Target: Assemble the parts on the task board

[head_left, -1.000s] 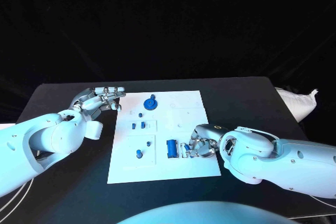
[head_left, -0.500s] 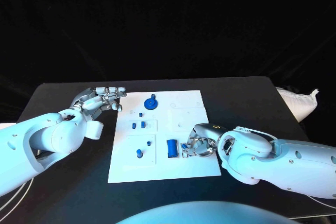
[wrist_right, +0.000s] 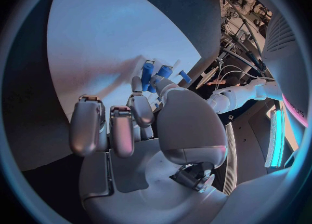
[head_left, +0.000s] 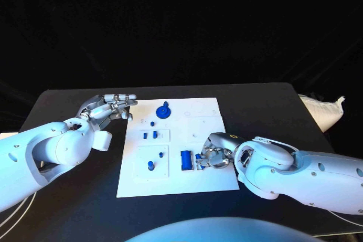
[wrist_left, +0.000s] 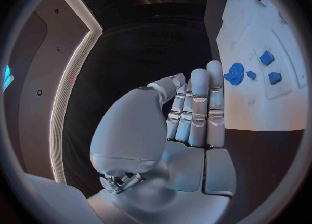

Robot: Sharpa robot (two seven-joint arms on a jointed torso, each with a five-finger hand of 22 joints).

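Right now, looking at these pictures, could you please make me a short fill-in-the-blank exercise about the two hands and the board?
1. The task board is a flat plate of ____ colour.
2. The hand working at the small blue parts on the board is the ____ hand.
3. The left hand holds ____ and hangs beside the board's far left corner.
4. The blue gear lies at the board's ____ edge, away from the robot.

Missing words: white; right; nothing; far
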